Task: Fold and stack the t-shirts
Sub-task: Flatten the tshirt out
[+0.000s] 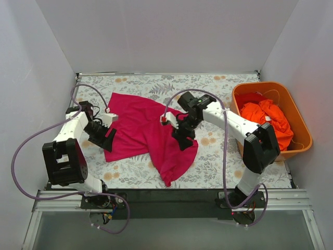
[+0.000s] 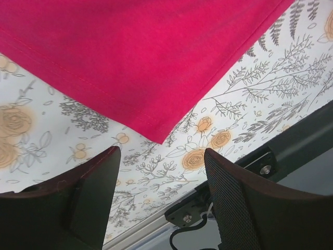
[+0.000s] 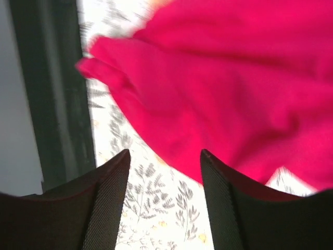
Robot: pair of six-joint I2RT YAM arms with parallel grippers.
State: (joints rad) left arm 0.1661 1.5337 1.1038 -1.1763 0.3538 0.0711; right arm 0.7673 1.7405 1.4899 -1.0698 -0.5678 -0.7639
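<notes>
I'm looking down on a table (image 1: 223, 172) covered in a pale floral print, boxed in by plain white walls (image 1: 156, 36) at the back and both sides, with a dark metal rail (image 1: 171, 197) running along the near edge where the arms are bolted. The magenta t-shirt (image 1: 140, 127) lies rumpled and unfolded across the middle of the table, one lobe trailing toward the near edge. At the far right sits an orange tub (image 1: 304, 125) holding the bunched orange-red t-shirts (image 1: 265, 117), well apart from the magenta one. Purple cables (image 1: 21, 156) loop off both arms. My left gripper (image 1: 106, 139) hangs at the shirt's left edge; from its wrist camera the fingers (image 2: 93, 182) stand apart with only floral cloth showing between them, a hemmed corner of the shirt just ahead. My right gripper (image 1: 183, 140) is low over the shirt's right side; its fingers (image 3: 112, 182) are likewise spread and hold nothing, with blurred pink folds just beyond the tips and the right arm covering part of the cloth from above.
</notes>
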